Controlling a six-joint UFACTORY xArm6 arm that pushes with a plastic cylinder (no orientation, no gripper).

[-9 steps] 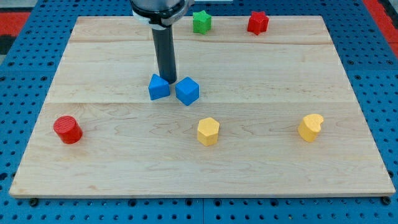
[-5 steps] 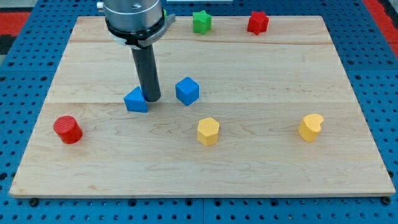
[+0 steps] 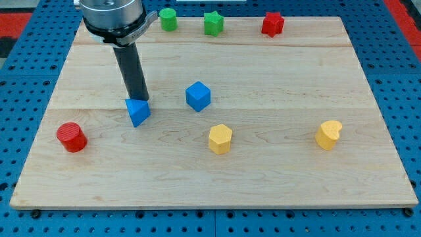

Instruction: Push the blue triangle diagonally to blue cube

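The blue triangle (image 3: 137, 111) lies on the wooden board (image 3: 276, 72), left of centre. The blue cube (image 3: 197, 96) sits to its right and a little higher in the view, with a clear gap between them. My tip (image 3: 140, 99) stands right at the triangle's top edge, touching or nearly touching it, well left of the cube.
A red cylinder (image 3: 71, 137) sits at the view's left. A yellow hexagonal block (image 3: 220, 139) lies below the cube and a yellow heart-like block (image 3: 328, 135) at the right. A green cylinder (image 3: 169, 19), green star (image 3: 213, 23) and red star (image 3: 272, 24) line the top edge.
My tip has moved left and slightly down. The blue triangle has slid left and down, away from the blue cube, and turned. The green cylinder has come into sight.
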